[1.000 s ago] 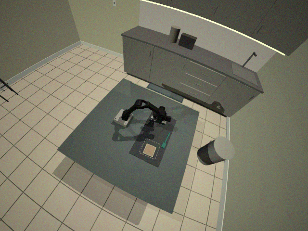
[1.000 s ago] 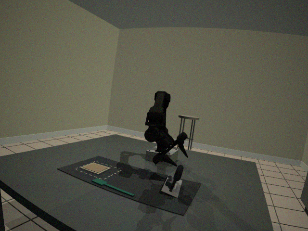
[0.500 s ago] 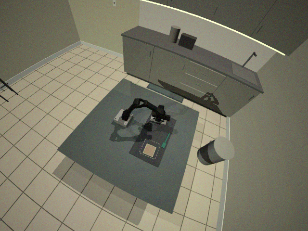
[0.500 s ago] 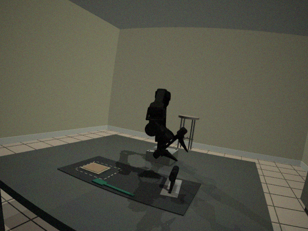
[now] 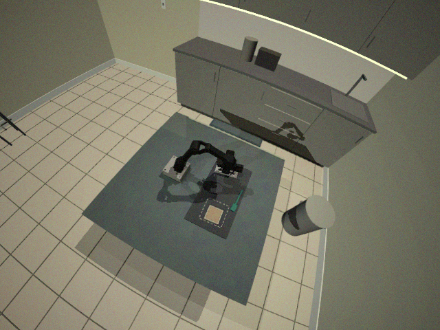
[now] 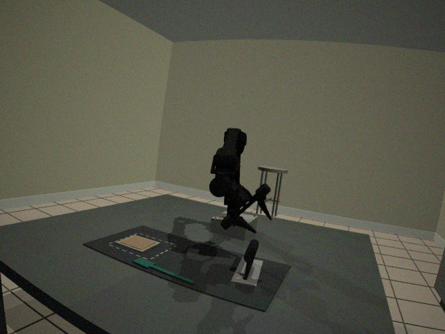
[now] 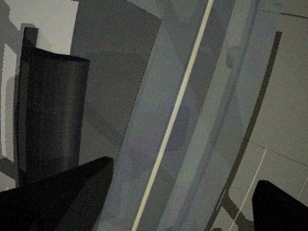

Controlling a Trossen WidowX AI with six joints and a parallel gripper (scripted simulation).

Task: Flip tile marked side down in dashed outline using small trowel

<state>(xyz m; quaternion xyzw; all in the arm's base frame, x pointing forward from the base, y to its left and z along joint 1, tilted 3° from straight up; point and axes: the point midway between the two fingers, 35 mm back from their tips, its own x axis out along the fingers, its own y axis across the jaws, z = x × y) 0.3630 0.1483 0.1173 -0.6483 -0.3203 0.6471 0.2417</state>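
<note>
A tan square tile (image 5: 214, 214) (image 6: 137, 242) lies flat inside the dashed outline (image 5: 201, 213) (image 6: 161, 253) on the dark mat (image 5: 222, 232) (image 6: 268, 291); its top face looks plain. The green spatula (image 5: 237, 200) (image 6: 161, 269) lies flat on the mat beside the outline, clear of the tile. My gripper (image 5: 227, 166) (image 6: 262, 224) (image 7: 185, 180) is open and empty, raised above the mat's far end. The trowel's dark upright handle (image 6: 249, 257) (image 7: 52, 115) stands on its pale plate (image 6: 256, 269) (image 7: 54, 19) just below and beside the fingers, not touching them.
The arm's base (image 5: 175, 168) sits on the grey table (image 5: 141, 213) left of the mat. A bin (image 5: 308, 214) stands off the table's right edge. A stool (image 6: 272, 168) and a kitchen counter (image 5: 266, 89) stand beyond the table.
</note>
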